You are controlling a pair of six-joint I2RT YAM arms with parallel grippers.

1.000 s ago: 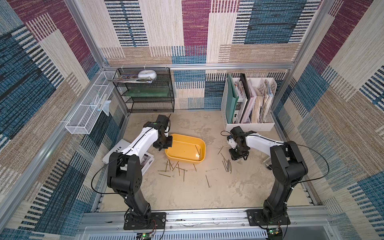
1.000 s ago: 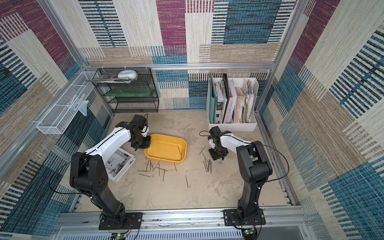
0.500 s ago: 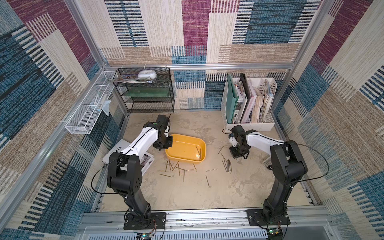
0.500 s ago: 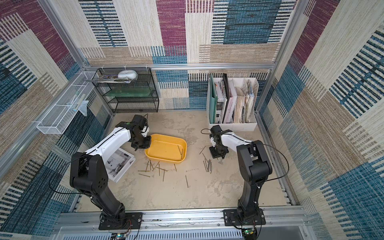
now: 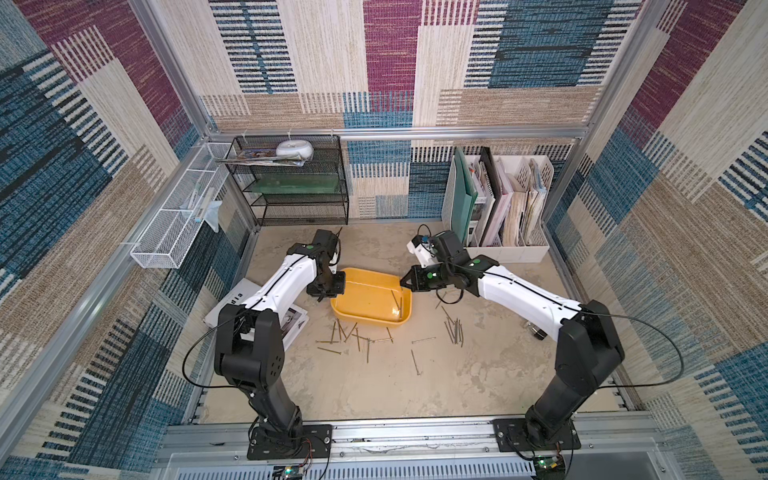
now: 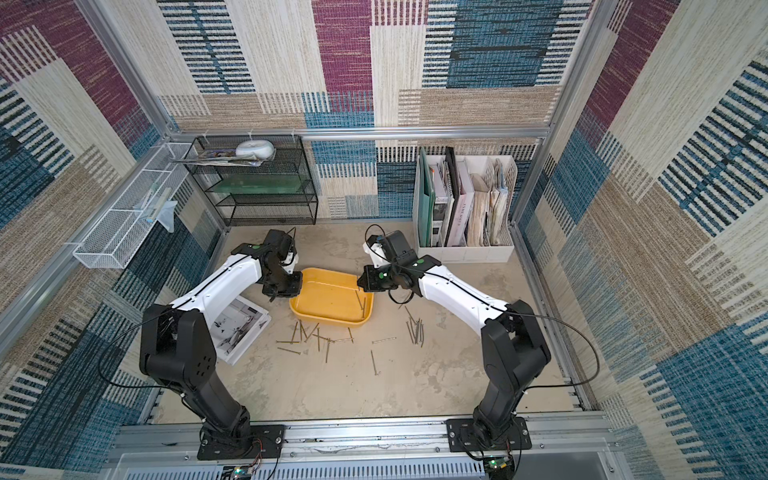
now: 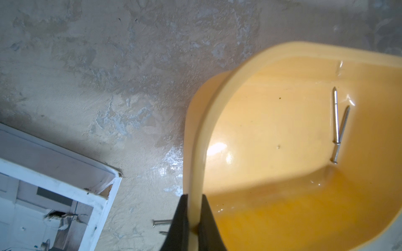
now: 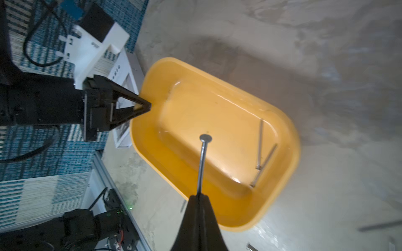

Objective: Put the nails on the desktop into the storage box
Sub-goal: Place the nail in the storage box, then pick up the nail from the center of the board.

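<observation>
Beige, grey-mottled concrete-look surface (image 5: 374,386) carries everything. Along its back edge stand a black wire shelf rack (image 5: 291,187) toward the left corner and a white plastic file organiser (image 5: 498,249), packed with folders and papers, toward the right corner. No nail visible in either. Shallow yellow-orange plastic storage box (image 5: 365,291) sits about mid-surface, slightly nearer the back edge. Inside it, two grey nails (image 7: 336,117) lie touching in a narrow V at its right end; the rest of its floor is bare. Left hand (image 7: 194,196) is narrow, clamped across the box's rim at its left end, apparently steadying it. Whether that end is lifted off the surface, cannot tell. Right hand (image 8: 199,196) is pinched tight on one long grey metal nail (image 8: 202,165) by its point end, flat head reaching out over the box's interior. Step, as I read it: drop-off. Around twenty loose thin metal nails (image 5: 349,336) lie on the surface: a scatter just in front of the box, a tighter bunch (image 5: 455,332) toward the right edge, strays between. Task barely begun. Risks: the grip is at the very tip, so the nail could swing or slide out early. The right hand hangs near the rim, so a release there could bounce the nail off slick plastic back onto the surface. A tug from the left hand could tip the box and spill the two inside.
</observation>
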